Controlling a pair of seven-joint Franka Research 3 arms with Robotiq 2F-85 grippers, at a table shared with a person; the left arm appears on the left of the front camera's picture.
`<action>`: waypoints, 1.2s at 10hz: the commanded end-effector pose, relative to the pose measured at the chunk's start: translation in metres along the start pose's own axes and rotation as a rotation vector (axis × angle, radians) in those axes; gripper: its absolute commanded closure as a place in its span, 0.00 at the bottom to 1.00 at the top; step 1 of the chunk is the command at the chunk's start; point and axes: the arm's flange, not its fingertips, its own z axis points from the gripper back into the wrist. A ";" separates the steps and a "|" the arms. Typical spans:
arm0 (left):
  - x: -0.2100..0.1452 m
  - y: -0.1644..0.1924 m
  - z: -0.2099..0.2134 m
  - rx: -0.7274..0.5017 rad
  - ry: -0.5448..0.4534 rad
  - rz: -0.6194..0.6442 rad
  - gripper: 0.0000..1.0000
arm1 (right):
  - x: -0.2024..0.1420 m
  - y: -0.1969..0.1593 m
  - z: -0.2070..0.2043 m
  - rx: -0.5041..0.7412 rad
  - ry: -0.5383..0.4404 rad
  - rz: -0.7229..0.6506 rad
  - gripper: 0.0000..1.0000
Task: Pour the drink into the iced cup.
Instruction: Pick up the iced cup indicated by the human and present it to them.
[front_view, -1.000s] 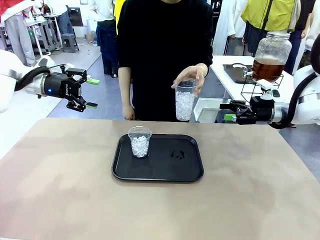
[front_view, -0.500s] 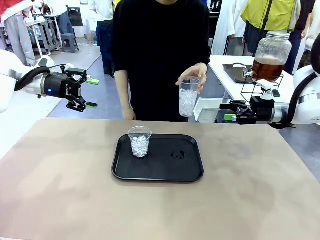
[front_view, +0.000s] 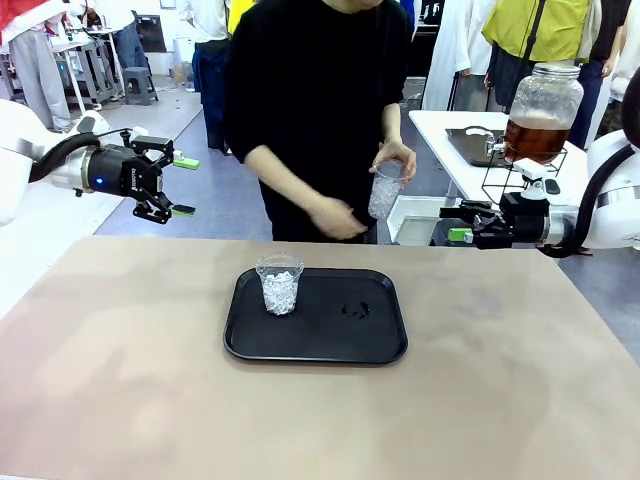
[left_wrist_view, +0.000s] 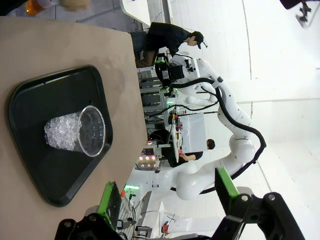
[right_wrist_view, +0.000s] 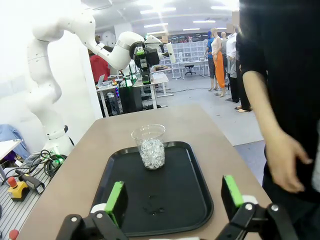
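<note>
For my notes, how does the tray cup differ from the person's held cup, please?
The tray cup stands on the black tray; the held cup is held beyond the table. No hand touches the tray cup; the person's hand grips the held cup's top. Both hold ice.

Tray (front_view: 330, 338): centre of desk (front_view: 500, 390).
Iced cup (front_view: 279, 283): on tray, left part.
Person (front_view: 320, 110): behind desk, holding second cup (front_view: 385, 193).
Jar (front_view: 546, 90) with drink (front_view: 533, 140): far right, behind desk.
</note>
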 end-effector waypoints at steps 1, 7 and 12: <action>0.000 -0.001 0.000 0.000 -0.002 -0.002 0.00 | 0.003 0.000 0.001 0.013 0.004 -0.012 0.00; 0.000 -0.001 0.000 0.000 -0.002 -0.002 0.00 | 0.003 0.000 0.001 0.013 0.004 -0.012 0.00; 0.000 -0.001 0.000 0.000 -0.002 -0.002 0.00 | 0.003 0.000 0.001 0.013 0.004 -0.012 0.00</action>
